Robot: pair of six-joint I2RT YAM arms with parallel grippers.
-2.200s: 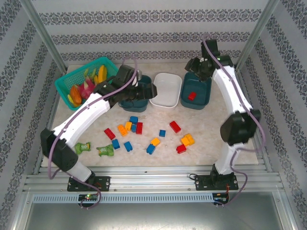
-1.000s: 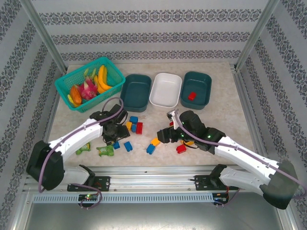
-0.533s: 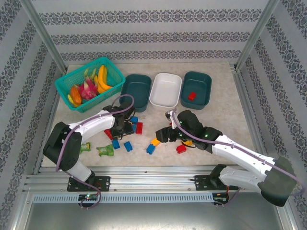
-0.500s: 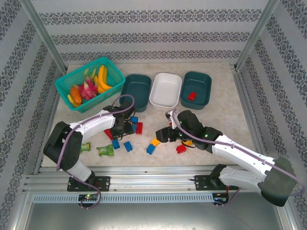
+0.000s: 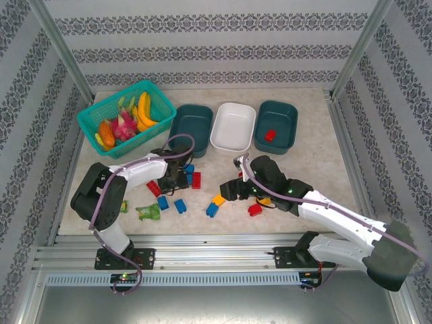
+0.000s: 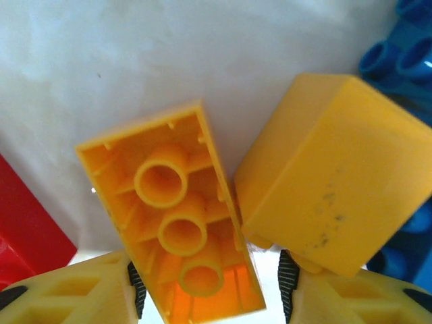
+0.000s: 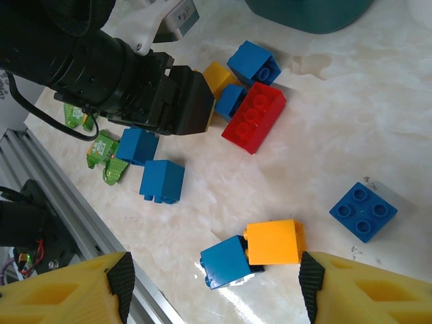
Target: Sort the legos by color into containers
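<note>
Frankly, green packets (image 7: 104,160) near the legos (image 7: 162,181) bear markings — unreadably small.

no lettering, brand or number is legible on the legos (image 6: 182,229) or green packets (image 7: 104,155).

The marbled table (image 5: 317,158) carries scattered legos (image 5: 179,206), three tubs (image 5: 233,127) — two dark teal, one white — a mesh basket (image 5: 111,101) and green packets (image 5: 148,212).

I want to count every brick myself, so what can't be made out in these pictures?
- Top view: whatever lies beneath the left gripper, covered by it.
- Top view: whatever lies beneath the right gripper, likewise covered.
- Right wrist view: teal tub, cut off by the top edge.
- Left wrist view: blue bricks, cut off at the right edge.
</note>
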